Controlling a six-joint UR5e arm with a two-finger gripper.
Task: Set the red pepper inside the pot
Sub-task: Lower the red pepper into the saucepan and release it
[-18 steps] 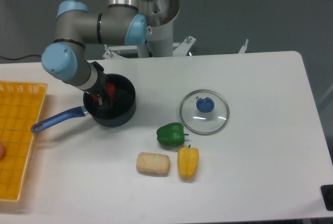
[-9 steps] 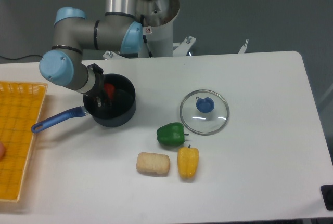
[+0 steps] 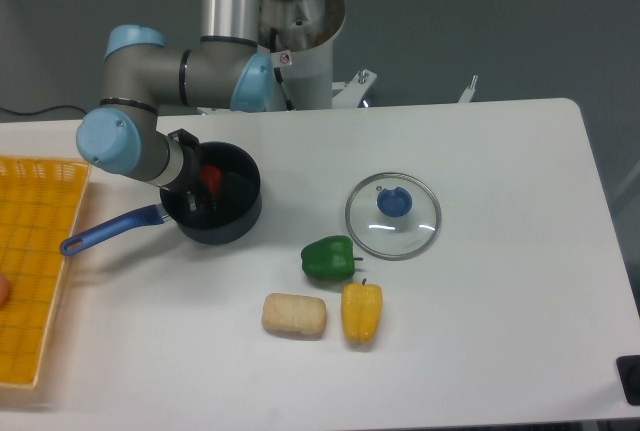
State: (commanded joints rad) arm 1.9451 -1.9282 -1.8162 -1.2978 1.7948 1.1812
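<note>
The gripper (image 3: 197, 191) sits low over the left rim of the pot (image 3: 235, 219); whether its jaws are open or gripping cannot be determined. The red pepper (image 3: 211, 176) lies inside the pot beside the gripper, so placement appears essentially done, with only release and arm withdrawal left, on the desk (image 3: 480, 331).

A robotics lab; arm (image 3: 200, 61) pedestal-mounted at bare white table (image 3: 500, 351); grey backdrop.
</note>
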